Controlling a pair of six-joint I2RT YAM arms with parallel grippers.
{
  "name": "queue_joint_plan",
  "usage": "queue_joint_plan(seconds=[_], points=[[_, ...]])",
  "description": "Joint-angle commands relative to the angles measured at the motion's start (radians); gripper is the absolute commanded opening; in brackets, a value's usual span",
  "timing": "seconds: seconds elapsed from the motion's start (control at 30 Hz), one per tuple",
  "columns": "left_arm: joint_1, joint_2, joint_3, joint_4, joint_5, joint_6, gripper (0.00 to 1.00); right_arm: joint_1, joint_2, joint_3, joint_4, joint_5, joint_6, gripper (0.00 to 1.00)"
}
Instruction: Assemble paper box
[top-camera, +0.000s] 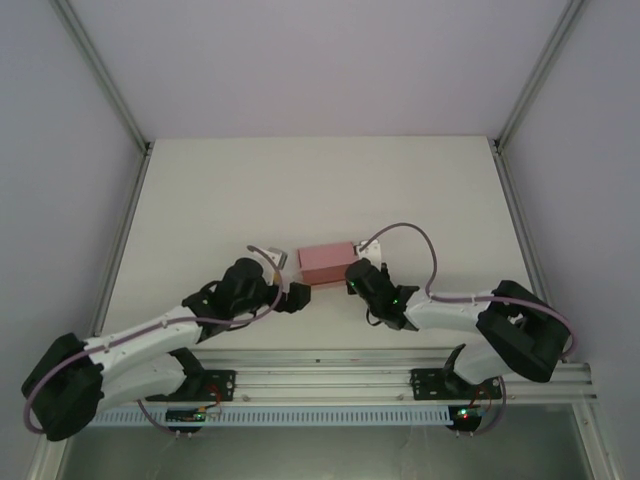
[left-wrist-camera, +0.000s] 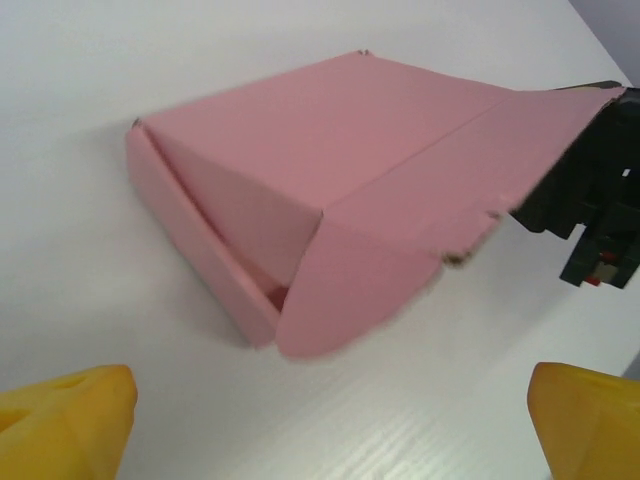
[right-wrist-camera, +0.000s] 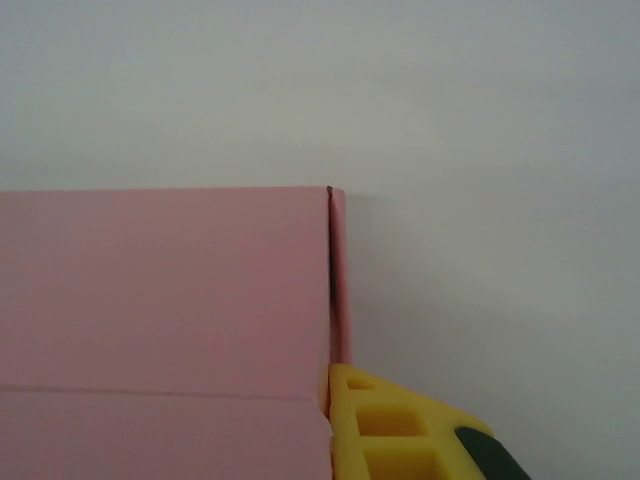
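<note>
**Left gripper spread, right gripper closed at the box corner**

Left gripper (left-wrist-camera: 330, 415) hangs just short of the paper box (top-camera: 328, 263), a small rectangular carton of thin matte pink card. Its yellow fingertips (left-wrist-camera: 75, 420) stand wide apart and hold nothing. The wide spread probably leaves room to approach the rounded pink side flap (left-wrist-camera: 350, 290), which juts out untucked at the box's near end.

Right gripper (top-camera: 356, 277) sits at the opposite end with its jaws pressed together. One yellow finger (right-wrist-camera: 385, 425) touches the corner where the lid panel (right-wrist-camera: 160, 290) meets the side wall. Whether card lies between the jaws cannot be told. This contact likely braces the box so it does not slide.

The box rests near the middle of the plain white table (top-camera: 200, 200), between the two grippers. Judged from the loose flap, assembly is well along but unfinished.
</note>
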Motion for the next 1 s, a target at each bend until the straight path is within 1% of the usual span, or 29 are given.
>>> queue_joint_plan(seconds=[0.0,0.03,0.1,0.2,0.27,0.37,0.5,0.53,0.57,0.63,0.7,0.73,0.8,0.87,0.97], points=[[-0.002,-0.054,0.108,-0.203,-0.078,-0.095,1.00,0.010,-0.003,-0.026,-0.051,-0.003,0.024,0.10],[0.007,-0.053,0.136,-0.235,-0.097,-0.125,1.00,0.012,-0.003,-0.031,-0.053,-0.003,0.024,0.11],[0.031,-0.034,0.180,-0.255,-0.072,-0.172,1.00,0.015,-0.004,-0.037,-0.066,-0.005,0.032,0.11],[0.104,0.032,0.234,-0.253,-0.001,-0.258,1.00,0.018,-0.006,-0.038,-0.085,-0.001,0.039,0.12],[0.161,0.102,0.261,-0.232,0.068,-0.302,1.00,0.020,-0.006,-0.038,-0.093,-0.003,0.048,0.13],[0.197,0.229,0.302,-0.207,0.147,-0.290,1.00,0.021,-0.005,-0.037,-0.087,-0.004,0.056,0.14],[0.212,0.379,0.351,-0.158,0.230,-0.285,1.00,0.026,-0.006,-0.037,-0.087,-0.002,0.061,0.14],[0.217,0.417,0.355,-0.134,0.257,-0.297,0.98,0.027,-0.006,-0.034,-0.091,-0.003,0.059,0.14],[0.221,0.443,0.356,-0.111,0.279,-0.300,0.96,0.027,-0.010,-0.030,-0.096,-0.004,0.059,0.16],[0.229,0.486,0.350,-0.072,0.306,-0.307,0.91,0.029,-0.022,-0.013,-0.117,-0.010,0.054,0.23],[0.231,0.519,0.345,-0.065,0.287,-0.299,0.89,0.027,-0.044,0.034,-0.266,-0.026,0.132,0.27],[0.234,0.534,0.344,-0.058,0.287,-0.285,0.87,0.027,-0.056,0.054,-0.305,-0.027,0.153,0.32],[0.238,0.561,0.340,-0.051,0.276,-0.285,0.84,0.032,-0.085,0.078,-0.357,-0.025,0.147,0.37],[0.241,0.586,0.330,-0.011,0.302,-0.287,0.81,0.033,-0.115,0.085,-0.418,-0.057,0.158,0.46],[0.245,0.620,0.333,0.024,0.322,-0.288,0.80,0.020,-0.158,0.086,-0.523,-0.143,0.164,0.58]])
